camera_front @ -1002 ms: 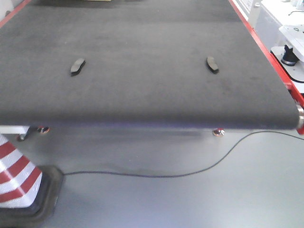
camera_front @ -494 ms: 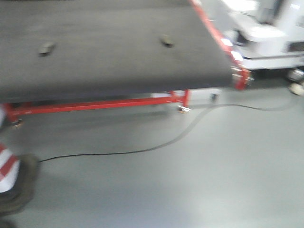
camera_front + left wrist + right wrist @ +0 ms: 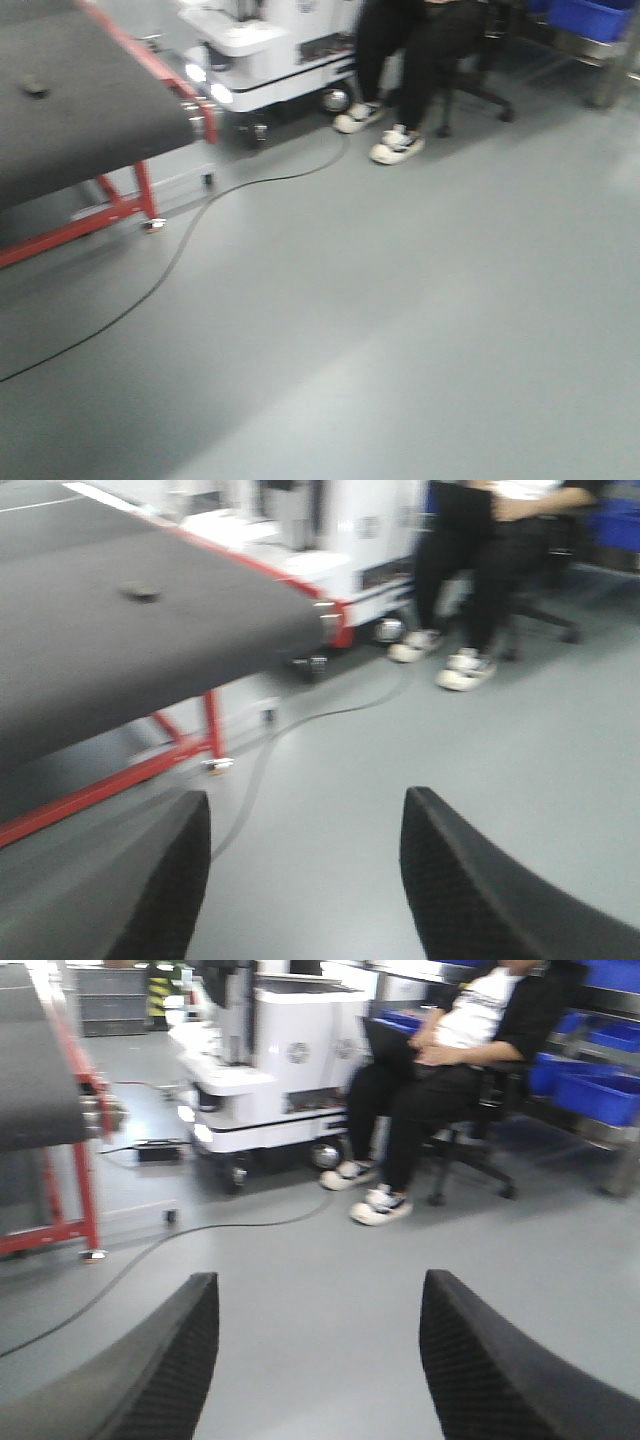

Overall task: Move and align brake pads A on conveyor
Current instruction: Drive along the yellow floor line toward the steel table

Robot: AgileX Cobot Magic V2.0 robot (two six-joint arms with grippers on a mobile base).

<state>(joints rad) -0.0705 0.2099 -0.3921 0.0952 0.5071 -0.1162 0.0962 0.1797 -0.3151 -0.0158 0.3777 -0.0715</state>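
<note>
Floor (image 3: pixel 420 330) of plain grey fills most of what I can see, and everything looks somewhat blurred. Off to the left stands the conveyor (image 3: pixel 80 120), a dark belt with a red edge strip, carried on a red frame (image 3: pixel 110 210). One brake pad (image 3: pixel 36 89) lies on the belt, small and dark, well apart from both arms; from the left wrist it sits back from the belt's rounded end.

The left gripper (image 3: pixel 305 880) hangs over bare floor beside the conveyor with its fingers (image 3: pixel 160 890) spread wide and empty. The right gripper (image 3: pixel 315 1360) is just as wide and also empty, over the floor further from the belt.

A black cable (image 3: pixel 180 250) snakes across the floor from under the conveyor toward a white machine (image 3: pixel 265 45) on wheels. Beside that machine a person (image 3: pixel 450 1050) in dark clothes and white shoes (image 3: pixel 397 146) sits on an office chair, with blue bins (image 3: pixel 600 1090) behind.
</note>
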